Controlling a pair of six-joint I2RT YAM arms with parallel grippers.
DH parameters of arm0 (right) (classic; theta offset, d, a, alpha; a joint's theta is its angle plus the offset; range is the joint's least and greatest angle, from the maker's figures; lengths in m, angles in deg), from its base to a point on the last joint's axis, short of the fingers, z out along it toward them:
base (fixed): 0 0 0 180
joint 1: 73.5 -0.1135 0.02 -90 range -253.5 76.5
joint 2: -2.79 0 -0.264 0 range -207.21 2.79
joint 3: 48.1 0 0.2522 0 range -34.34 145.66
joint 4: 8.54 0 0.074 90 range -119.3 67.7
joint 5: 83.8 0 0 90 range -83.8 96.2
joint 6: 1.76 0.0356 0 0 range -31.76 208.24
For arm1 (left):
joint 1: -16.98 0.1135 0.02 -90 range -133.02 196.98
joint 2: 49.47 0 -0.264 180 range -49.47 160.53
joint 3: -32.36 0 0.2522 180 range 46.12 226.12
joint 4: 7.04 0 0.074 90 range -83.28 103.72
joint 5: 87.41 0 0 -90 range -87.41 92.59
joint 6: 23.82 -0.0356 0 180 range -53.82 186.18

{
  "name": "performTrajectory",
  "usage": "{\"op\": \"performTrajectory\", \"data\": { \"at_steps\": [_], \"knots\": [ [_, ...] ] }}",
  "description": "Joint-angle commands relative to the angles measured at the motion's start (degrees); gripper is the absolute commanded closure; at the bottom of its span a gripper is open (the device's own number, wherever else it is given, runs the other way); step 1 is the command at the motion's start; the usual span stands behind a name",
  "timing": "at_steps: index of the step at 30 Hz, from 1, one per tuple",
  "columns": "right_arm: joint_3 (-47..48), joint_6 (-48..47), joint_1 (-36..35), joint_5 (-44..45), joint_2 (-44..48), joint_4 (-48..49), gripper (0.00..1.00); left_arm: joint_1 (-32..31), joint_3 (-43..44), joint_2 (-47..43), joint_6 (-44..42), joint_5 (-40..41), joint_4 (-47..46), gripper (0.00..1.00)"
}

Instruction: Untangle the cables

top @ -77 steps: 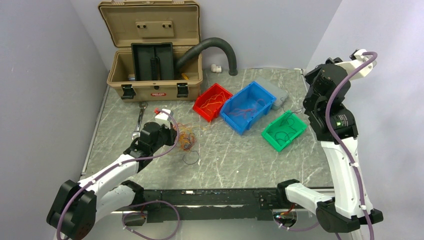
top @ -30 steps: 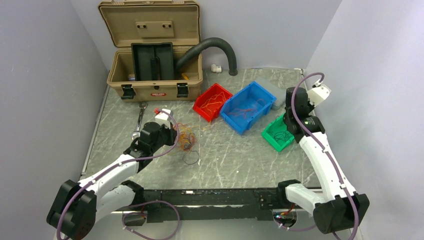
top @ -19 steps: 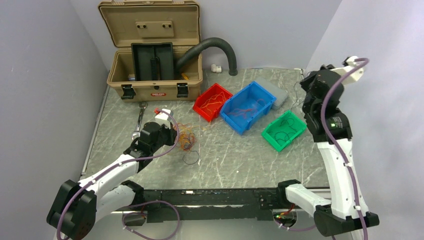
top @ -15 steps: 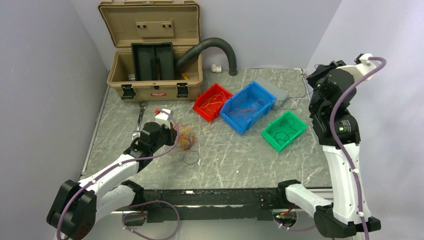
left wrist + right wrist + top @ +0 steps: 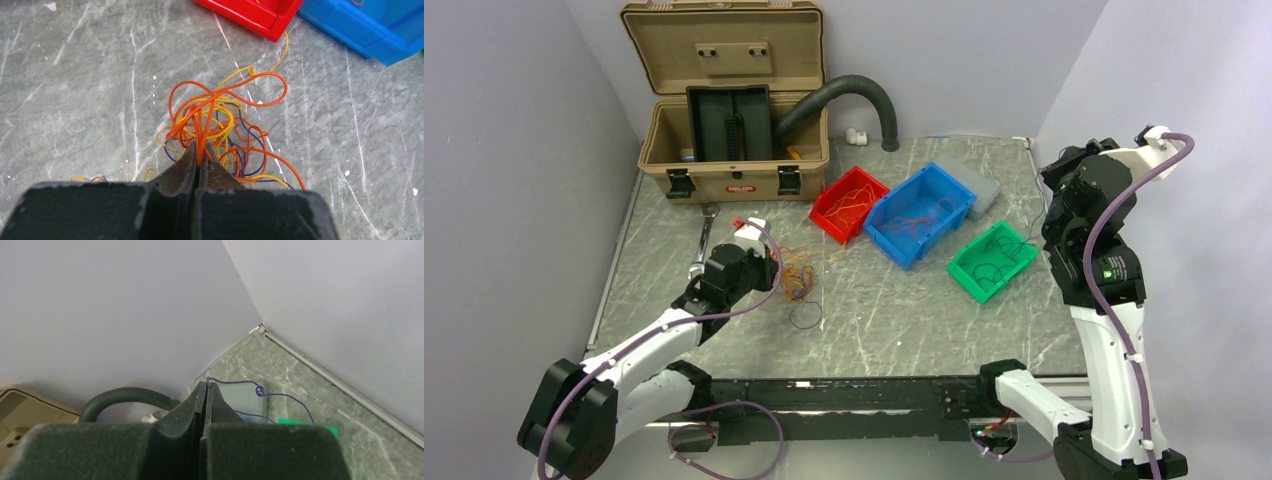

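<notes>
A loose tangle of orange, yellow and purple cables [image 5: 220, 120] lies on the marble table, left of centre [image 5: 796, 272]. My left gripper [image 5: 201, 152] is shut on a few orange strands at the tangle's near edge [image 5: 776, 262]. My right gripper [image 5: 207, 385] is raised high at the table's right side [image 5: 1056, 168], shut on the end of one thin purple cable [image 5: 259, 390] with a small knot. That cable hangs down toward the green bin [image 5: 969, 280]. One black loop [image 5: 805, 316] lies apart, just in front of the tangle.
A red bin [image 5: 830, 224] holds orange wires, a blue bin [image 5: 902, 246] red ones and the green bin black ones. An open tan toolbox [image 5: 734, 180] and a black ribbed hose [image 5: 864, 88] stand at the back. A grey box [image 5: 986, 186] sits behind the blue bin.
The right arm has risen from the green bin and swung up to the right with the thin purple cable. The left arm and the tangle have not moved.
</notes>
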Motion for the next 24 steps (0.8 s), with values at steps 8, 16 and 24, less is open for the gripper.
{"op": "performTrajectory", "data": {
  "at_steps": [8,16,24],
  "knots": [
    [-7.82,-0.33,0.14,2.85,2.02,0.05,1.00,0.01,0.30,-0.03,-0.94,0.37,-2.88,1.00],
    [-12.69,0.95,0.17,5.62,1.48,0.01,1.00,0.01,0.28,-0.27,-1.01,0.38,-2.66,1.00],
    [-21.63,4.95,0.15,3.45,-0.78,1.11,1.00,0.00,0.30,-0.51,-1.12,0.38,-2.55,1.00]
  ]
}}
